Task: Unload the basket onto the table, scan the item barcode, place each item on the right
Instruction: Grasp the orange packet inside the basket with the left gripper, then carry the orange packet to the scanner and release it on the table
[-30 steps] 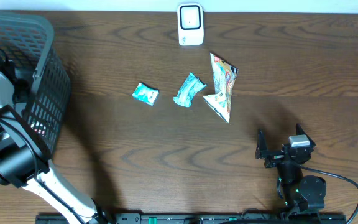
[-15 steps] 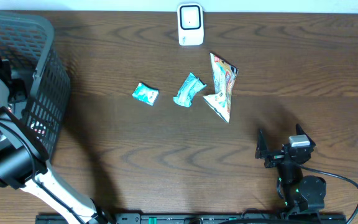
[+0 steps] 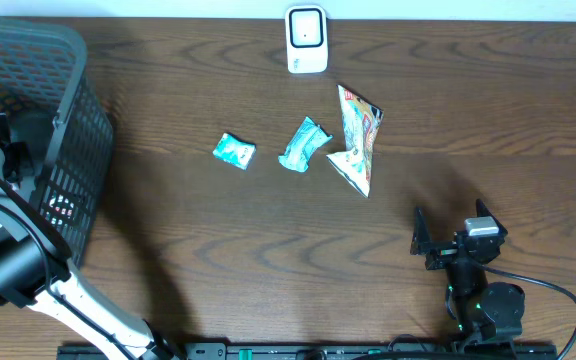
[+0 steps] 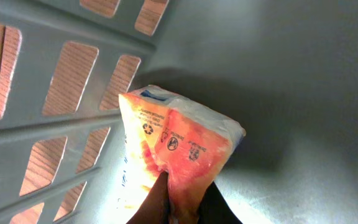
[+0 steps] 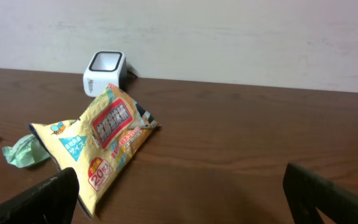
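Item: orange-pink printed plastic packet (image 4: 179, 146). It sits on the floor of the grey plastic mesh basket (image 4: 48, 121) at the table's left end, right beside the slotted side wall. The left gripper (image 4: 169, 202) is pressed together on the packet's lower edge, so the pinch is on a strip of film, not the body. Recycling marks and small print face the wrist cam. No barcode is visible on this face; it may be on the other side or under a fold.

Step as I read it: lift the packet out and carry it to the white box-shaped barcode scanner (image 3: 306, 40) at the far edge, well apart from the basket.

How to do it clean:
- Go straight up first and clear the rim before any sideways move. A packet corner could snag in the wall slots.
- With an edge grip it will likely hang and swing. Go slow and expect some rotation.
- Present it flat to the scanner window. If there's no read, roll the wrist to show the other face.
- Mid-table near the scanner: a teal crumpled wrapper (image 3: 234, 150), a second teal wrapper (image 3: 304, 144) and a yellow-orange foil snack bag (image 3: 356, 138). Stay above them.

The right gripper (image 5: 179, 169) is spread wide with nothing in it, low over the dark wooden table (image 3: 218, 260) at the near right. It's out of the path, so leave it.
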Robot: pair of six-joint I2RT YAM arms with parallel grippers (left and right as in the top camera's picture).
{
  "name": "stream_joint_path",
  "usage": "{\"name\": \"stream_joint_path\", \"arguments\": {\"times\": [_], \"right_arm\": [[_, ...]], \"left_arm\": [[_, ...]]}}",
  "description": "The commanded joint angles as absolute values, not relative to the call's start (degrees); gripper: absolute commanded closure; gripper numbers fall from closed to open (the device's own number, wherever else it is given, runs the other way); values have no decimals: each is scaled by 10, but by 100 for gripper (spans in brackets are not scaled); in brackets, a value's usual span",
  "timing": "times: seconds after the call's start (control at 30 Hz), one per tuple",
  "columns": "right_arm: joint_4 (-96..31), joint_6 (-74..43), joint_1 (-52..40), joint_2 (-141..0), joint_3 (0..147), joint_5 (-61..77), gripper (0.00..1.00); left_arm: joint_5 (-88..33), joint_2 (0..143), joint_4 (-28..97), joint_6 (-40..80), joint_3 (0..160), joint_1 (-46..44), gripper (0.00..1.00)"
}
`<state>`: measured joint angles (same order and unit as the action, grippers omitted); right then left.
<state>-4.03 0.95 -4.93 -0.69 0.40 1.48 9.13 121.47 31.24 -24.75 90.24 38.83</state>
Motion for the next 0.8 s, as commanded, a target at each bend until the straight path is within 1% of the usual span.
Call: {"name": "stream_joint_path", "arguments": {"times": [0.0, 0.1, 0.13, 0.23, 0.43, 0.47, 0.6, 0.7, 0.77], "right_arm": [[-43, 18, -45, -4, 3, 12, 1], [-43, 18, -45, -4, 3, 12, 1], [-43, 18, -45, -4, 3, 12, 1], [-43, 18, -45, -4, 3, 12, 1], [-43, 18, -45, -4, 3, 12, 1], [-43, 18, -45, -4, 3, 12, 1], [-43, 18, -45, -4, 3, 12, 1], [-43, 18, -45, -4, 3, 12, 1], [-43, 18, -45, -4, 3, 12, 1]], "left_arm": [[81, 1210, 328, -192, 895, 383, 92], [81, 1174, 327, -133, 897, 369, 93], [81, 1140, 325, -105, 900, 357, 92], [81, 1070, 317, -74, 904, 335, 93], [80, 914, 268, 17, 905, 284, 93], [69, 868, 252, 40, 905, 260, 93], [-26, 794, 247, 62, 905, 205, 93], [-87, 762, 247, 98, 904, 152, 93], [-113, 757, 248, 155, 904, 107, 93]]}}
